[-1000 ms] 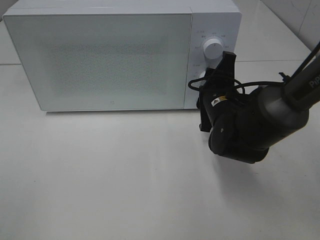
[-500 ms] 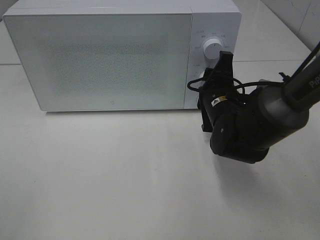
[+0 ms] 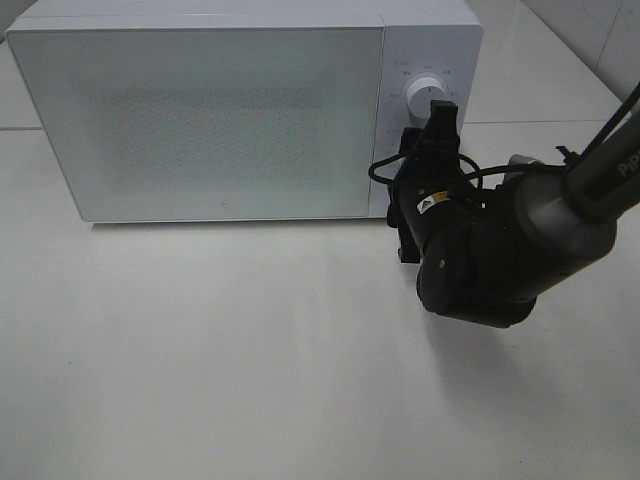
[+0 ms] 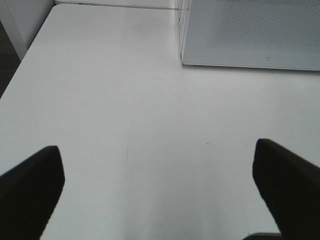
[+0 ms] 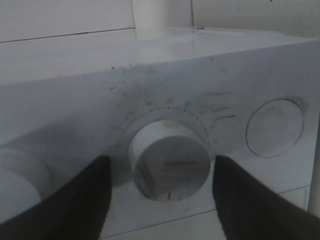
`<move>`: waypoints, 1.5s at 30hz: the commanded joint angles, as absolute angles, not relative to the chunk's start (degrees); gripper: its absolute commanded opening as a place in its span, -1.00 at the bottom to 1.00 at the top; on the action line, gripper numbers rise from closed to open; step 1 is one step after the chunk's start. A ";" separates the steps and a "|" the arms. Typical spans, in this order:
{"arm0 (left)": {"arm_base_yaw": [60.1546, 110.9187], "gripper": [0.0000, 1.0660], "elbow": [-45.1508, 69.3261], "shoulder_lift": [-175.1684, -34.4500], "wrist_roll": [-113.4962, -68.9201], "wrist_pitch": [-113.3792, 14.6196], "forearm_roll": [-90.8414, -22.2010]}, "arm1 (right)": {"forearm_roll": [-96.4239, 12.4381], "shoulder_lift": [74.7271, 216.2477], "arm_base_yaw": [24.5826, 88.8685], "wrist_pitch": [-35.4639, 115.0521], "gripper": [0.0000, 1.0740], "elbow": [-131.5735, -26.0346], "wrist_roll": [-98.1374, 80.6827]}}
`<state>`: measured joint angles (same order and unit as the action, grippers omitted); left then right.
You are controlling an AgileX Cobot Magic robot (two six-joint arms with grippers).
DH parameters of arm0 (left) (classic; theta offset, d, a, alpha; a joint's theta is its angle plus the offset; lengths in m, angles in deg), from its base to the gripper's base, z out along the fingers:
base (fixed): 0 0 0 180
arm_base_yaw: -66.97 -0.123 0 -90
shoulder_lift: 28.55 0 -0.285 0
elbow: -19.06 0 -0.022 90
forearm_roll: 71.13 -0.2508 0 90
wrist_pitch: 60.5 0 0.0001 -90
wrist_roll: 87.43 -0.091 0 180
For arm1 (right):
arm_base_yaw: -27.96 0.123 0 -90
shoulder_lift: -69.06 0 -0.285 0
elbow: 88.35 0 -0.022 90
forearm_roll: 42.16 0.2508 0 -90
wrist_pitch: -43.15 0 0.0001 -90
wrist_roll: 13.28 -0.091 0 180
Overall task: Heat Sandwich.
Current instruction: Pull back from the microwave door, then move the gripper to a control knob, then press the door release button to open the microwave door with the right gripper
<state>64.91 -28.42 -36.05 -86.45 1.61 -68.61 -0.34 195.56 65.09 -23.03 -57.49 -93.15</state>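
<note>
The sandwich is hidden from every view. The white microwave (image 3: 220,120) stands at the back of the table with its door shut. My right gripper (image 3: 425,138) is up against the control panel, below the upper knob (image 3: 425,90). In the right wrist view it (image 5: 161,167) is open, with its dark fingers (image 5: 82,200) on either side of the lower knob (image 5: 169,167) and a small gap at each side. My left gripper (image 4: 160,195) is open over bare table, near the microwave's corner (image 4: 250,35).
A round button (image 5: 275,127) sits on the panel beside the lower knob. The white table (image 3: 250,350) spreads in front of the microwave. The right arm's black body (image 3: 490,250) hangs over the table to the right of the door.
My right gripper's jaws have spread wider around the lower knob, and the gripper has shifted slightly left along the panel. The left gripper's state has not changed.
</note>
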 commanded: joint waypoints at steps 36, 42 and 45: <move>64.97 0.83 -28.54 -34.74 -86.51 0.81 -68.67 | -12.89 181.18 64.58 2.81 0.42 -48.49 -62.84; 64.97 0.83 -28.54 -34.74 -86.51 0.81 -68.67 | -12.89 176.03 64.58 15.41 0.42 -48.49 -39.01; 64.97 0.83 -28.54 -34.74 -86.51 0.81 -68.67 | -12.89 174.19 64.58 19.54 0.42 -48.49 -31.45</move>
<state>64.91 -28.42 -36.05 -86.45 1.61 -68.61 -12.26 175.05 64.98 18.16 -48.38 -34.60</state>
